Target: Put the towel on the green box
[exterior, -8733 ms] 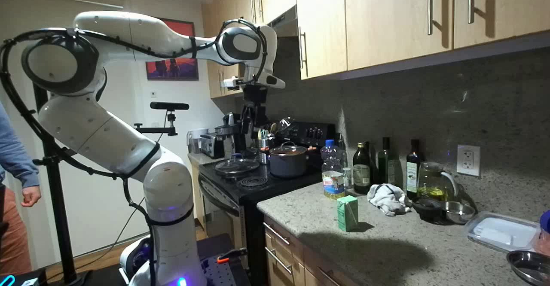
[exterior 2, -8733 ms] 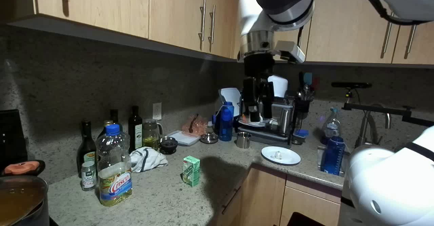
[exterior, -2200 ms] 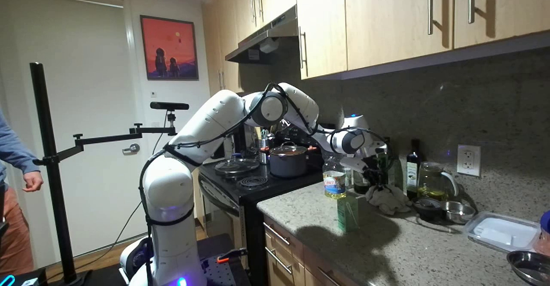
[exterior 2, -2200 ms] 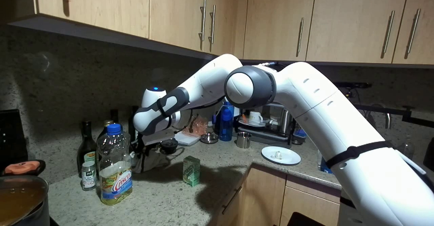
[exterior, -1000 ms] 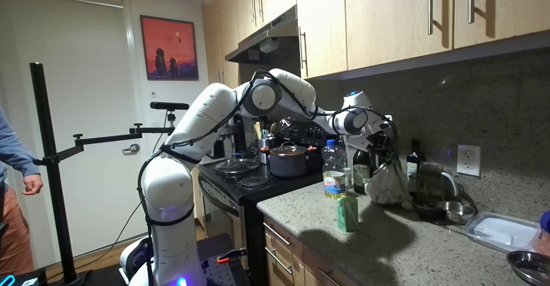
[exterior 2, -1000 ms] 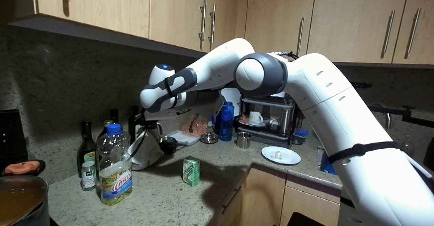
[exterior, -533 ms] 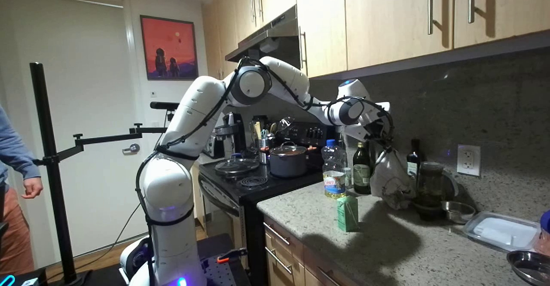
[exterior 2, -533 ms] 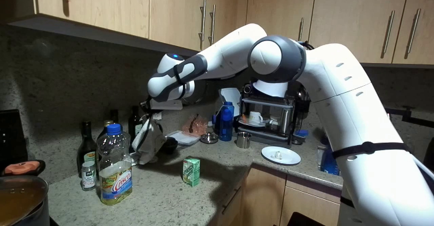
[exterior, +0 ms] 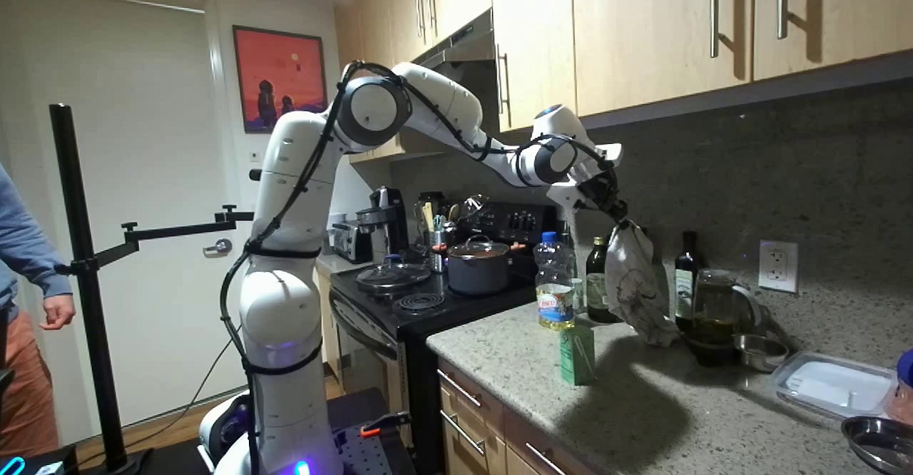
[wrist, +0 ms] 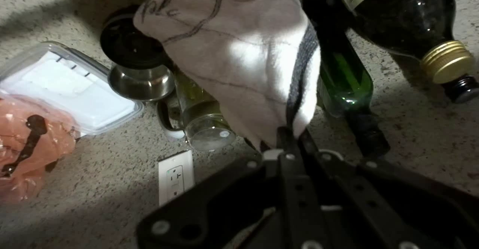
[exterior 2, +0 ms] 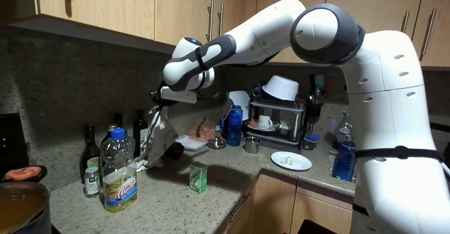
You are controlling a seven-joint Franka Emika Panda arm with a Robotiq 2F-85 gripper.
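Note:
The white towel (exterior: 635, 282) with dark stripes hangs stretched from my gripper (exterior: 619, 212) above the counter. In the wrist view my gripper (wrist: 295, 135) is shut on a pinched end of the towel (wrist: 243, 51). Whether the towel's lower tip touches the counter I cannot tell. The green box (exterior 2: 198, 177), a small carton, stands upright on the counter in both exterior views, apart from the towel (exterior 2: 160, 139) and nearer the counter's front edge. It does not show in the wrist view.
A clear oil bottle (exterior 2: 119, 177) with a blue cap stands near the green box. Dark bottles (wrist: 348, 88) and a glass pitcher (exterior: 715, 304) are close around the towel. A metal bowl (exterior: 762, 352) and a plastic container (exterior: 834, 384) lie further along. Cabinets (exterior: 663, 33) overhang the counter.
Earlier the towel lay crumpled on the counter, and my gripper came down onto it. Over the last second the arm has risen and drawn back, pulling the towel up into a hanging shape.

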